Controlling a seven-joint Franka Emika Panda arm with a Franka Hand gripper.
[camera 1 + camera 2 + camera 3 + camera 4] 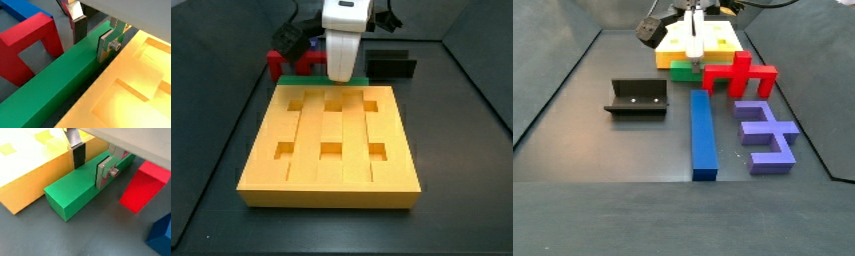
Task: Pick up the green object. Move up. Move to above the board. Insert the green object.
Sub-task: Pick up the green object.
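Red comb-like piece [738, 76] stands upright | long blue bar [704, 136] lies flat | purple piece [767, 134] beside it | fixture [636, 98] apart, opposite side

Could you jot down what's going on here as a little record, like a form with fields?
end effector: down at the green object, one finger on each side
green object: lying on the floor against the board's side
board: yellow, six square holes, all empty
red piece: beside the green object, apart from it
blue bar: lying on the floor
fixture: dark bracket, nothing in it
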